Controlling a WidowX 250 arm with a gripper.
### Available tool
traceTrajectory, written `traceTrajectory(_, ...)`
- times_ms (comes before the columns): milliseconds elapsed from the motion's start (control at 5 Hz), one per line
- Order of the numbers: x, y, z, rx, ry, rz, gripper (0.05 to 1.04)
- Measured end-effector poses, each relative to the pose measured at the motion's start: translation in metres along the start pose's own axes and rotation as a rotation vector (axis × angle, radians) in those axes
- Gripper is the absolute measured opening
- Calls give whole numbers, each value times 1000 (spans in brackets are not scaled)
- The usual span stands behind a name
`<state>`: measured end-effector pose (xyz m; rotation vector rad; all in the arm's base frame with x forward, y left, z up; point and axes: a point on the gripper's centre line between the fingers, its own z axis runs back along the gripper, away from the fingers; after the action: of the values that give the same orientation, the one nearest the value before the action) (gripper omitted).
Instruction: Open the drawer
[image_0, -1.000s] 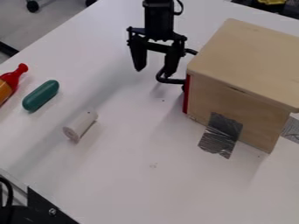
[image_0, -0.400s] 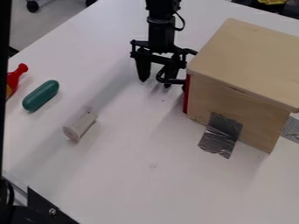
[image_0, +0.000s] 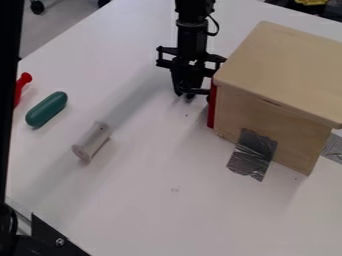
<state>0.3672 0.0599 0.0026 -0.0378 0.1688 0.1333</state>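
Apparently closed on the black handle (image_0: 202, 92), the jaws of the gripper (image_0: 184, 95) sit at the cabinet's far left. The handle should be stiff and smooth, best taken around its outer bar and drawn straight leftward. It juts from the red drawer front (image_0: 212, 107), which looks flush with the wooden cabinet (image_0: 280, 70); the contents are hidden. Likely light, the cabinet could slide along, though silver tape (image_0: 252, 152) joins its near side to the tabletop (image_0: 167, 210).
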Motion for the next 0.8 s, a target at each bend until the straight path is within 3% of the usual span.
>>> traceTrajectory(800,8,40,3,17,12,39,187)
